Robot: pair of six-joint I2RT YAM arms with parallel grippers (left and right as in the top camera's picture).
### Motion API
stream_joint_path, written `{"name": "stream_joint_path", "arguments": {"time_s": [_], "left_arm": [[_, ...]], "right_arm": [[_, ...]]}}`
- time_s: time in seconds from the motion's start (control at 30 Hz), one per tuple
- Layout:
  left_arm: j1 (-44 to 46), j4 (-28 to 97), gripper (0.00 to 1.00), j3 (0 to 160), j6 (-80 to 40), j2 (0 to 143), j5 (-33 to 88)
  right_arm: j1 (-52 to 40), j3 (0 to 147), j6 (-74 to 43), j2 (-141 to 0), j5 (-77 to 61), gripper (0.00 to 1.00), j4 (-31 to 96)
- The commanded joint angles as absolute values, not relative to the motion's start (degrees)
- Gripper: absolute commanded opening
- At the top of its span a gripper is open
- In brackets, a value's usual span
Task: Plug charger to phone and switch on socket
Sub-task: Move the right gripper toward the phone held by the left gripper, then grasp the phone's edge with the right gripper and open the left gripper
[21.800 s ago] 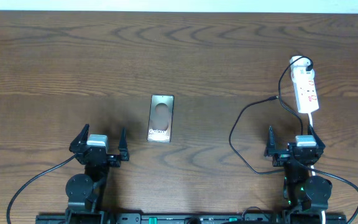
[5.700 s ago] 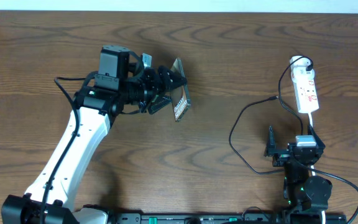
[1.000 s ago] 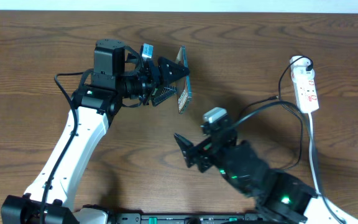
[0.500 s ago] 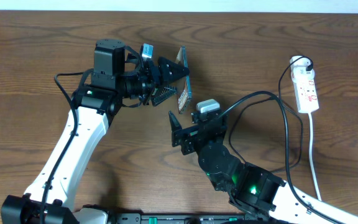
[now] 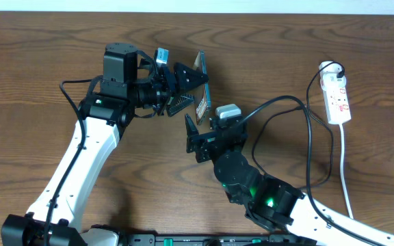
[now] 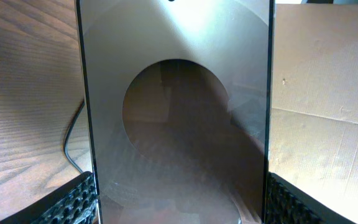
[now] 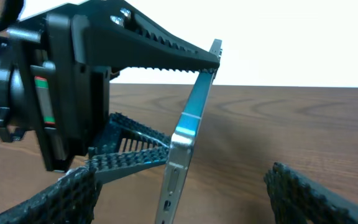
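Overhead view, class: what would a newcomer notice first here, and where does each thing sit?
The left hand holds the phone on edge, raised over the table. The right hand, open and empty, faces the phone's lower end from just below. At far right lies the white socket, the black charger cable looping from it.

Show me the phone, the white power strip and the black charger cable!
phone (image 6: 176, 118): left wrist view, middle of its shiny face.
white power strip (image 5: 338, 99): overhead view, middle of its body.
black charger cable (image 5: 338, 69): overhead view, its plug head at the strip's end.
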State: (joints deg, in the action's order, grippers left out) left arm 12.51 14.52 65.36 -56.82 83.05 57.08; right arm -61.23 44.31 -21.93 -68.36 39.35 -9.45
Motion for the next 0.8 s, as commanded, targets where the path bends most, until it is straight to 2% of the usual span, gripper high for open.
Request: {"name": "stream_joint_path", "arguments": {"time_s": [0.0, 0.23, 0.57, 0.77], "left_arm": [[12.2, 13.8, 0.64, 65.5, -56.7, 81.8, 59.0], [12.2, 13.8, 0.64, 65.5, -56.7, 81.8, 59.0], [12.2, 13.8, 0.64, 65.5, -56.7, 81.8, 59.4], [12.2, 13.8, 0.64, 65.5, -56.7, 81.8, 59.4]], "right_arm": [[-60.4, 45.1, -22.7, -69.7, 40.4, 0.85, -10.4], [-58.3, 45.1, -22.7, -70.4, 40.3, 0.78, -13.1], [-57.4, 45.1, -22.7, -70.4, 38.0, 0.58, -14.6], [-57.4, 45.1, -22.7, -70.5, 37.1, 0.40, -15.7]]}}
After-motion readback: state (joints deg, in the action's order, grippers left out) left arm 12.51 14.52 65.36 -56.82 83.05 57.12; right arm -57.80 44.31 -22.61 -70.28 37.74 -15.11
